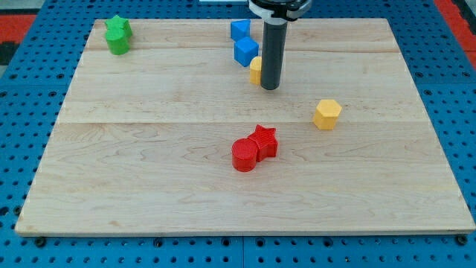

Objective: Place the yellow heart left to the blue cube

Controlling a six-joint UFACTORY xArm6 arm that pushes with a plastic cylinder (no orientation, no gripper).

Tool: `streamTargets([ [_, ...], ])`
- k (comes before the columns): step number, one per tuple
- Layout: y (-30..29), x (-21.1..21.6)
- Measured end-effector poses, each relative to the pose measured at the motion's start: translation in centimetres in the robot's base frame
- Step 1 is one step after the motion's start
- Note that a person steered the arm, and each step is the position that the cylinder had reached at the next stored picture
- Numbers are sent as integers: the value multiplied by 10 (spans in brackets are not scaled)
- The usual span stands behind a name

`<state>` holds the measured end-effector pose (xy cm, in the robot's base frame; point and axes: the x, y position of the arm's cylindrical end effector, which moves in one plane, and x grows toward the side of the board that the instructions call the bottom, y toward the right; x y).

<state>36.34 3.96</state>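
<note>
Yellow heart (256,71): toward the view's top centre of the tabletop (149,186), mostly hidden behind the dark rod, only its left edge showing; shape not confirmable from what shows, and identified by judgement, the other yellow block being a hexagon. Long axis cannot be told. My tip (270,87): just beside the heart at its 3 o'clock, apparently touching it. Blue cube (245,51): at about 11 o'clock from the heart, close by or touching. Second blue block (239,30): at 12 o'clock from the cube. The heart must end at the cube's 9 o'clock, so it likely needs carrying round the cube's lower side. Pincer: none fitted; the single arm ends in a plain rod that holds nothing. Elsewhere: yellow hexagon (327,114), red star (264,141), red cylinder (244,155), green blocks (117,35).
</note>
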Motion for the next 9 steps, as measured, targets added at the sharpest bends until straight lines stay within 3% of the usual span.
streamTargets([
  [1, -73, -5],
  [2, -77, -4],
  [3, -18, 15],
  [4, 23, -19],
  [6, -74, -18],
  [8, -121, -19],
  [9, -82, -34],
])
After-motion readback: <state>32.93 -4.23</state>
